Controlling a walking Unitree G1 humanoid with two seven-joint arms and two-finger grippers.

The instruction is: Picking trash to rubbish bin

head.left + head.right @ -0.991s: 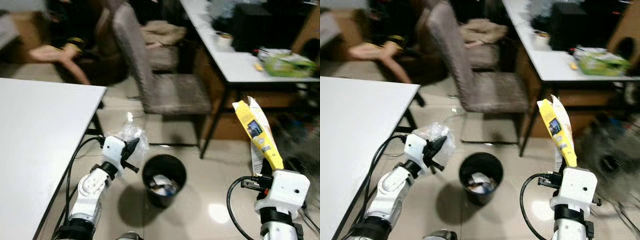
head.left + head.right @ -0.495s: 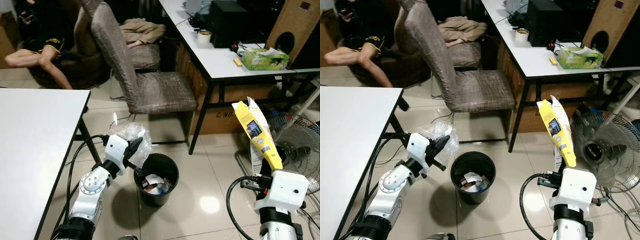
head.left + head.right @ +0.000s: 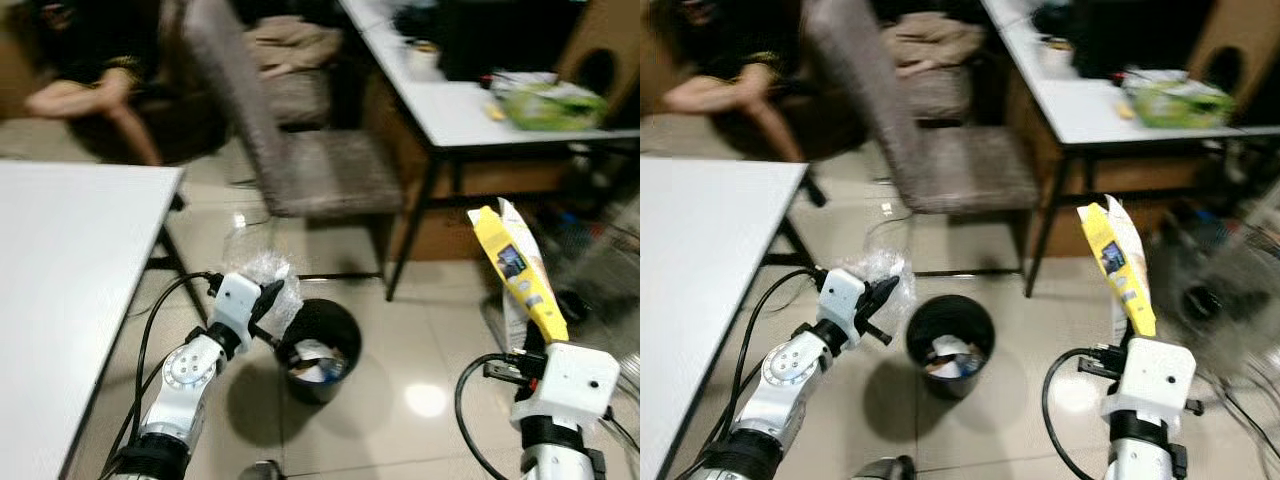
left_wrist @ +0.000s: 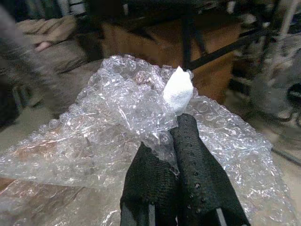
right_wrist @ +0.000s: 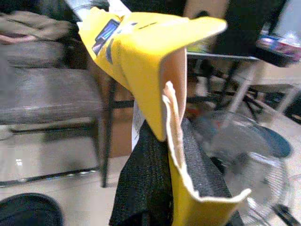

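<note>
A black rubbish bin [image 3: 320, 348] stands on the tiled floor with scraps of paper inside. My left gripper [image 3: 272, 303] is shut on a sheet of clear bubble wrap [image 3: 262, 270], held just left of the bin's rim; in the left wrist view the bubble wrap [image 4: 117, 122] bunches around the black fingers [image 4: 190, 155]. My right gripper [image 3: 533, 345] is shut on a yellow paper packet [image 3: 515, 270] that stands upright to the right of the bin. In the right wrist view the packet [image 5: 141, 56] folds over the fingers [image 5: 141, 174].
A white table [image 3: 70, 270] fills the left. A grey chair [image 3: 300, 160] stands behind the bin, beside a white desk [image 3: 470, 110] with boxes. A floor fan [image 3: 1210, 290] is at the right. A person sits at the far left back.
The camera has shifted and blurred. My left gripper with the bubble wrap sits a little closer to the bin's rim. The right gripper keeps the packet upright.
</note>
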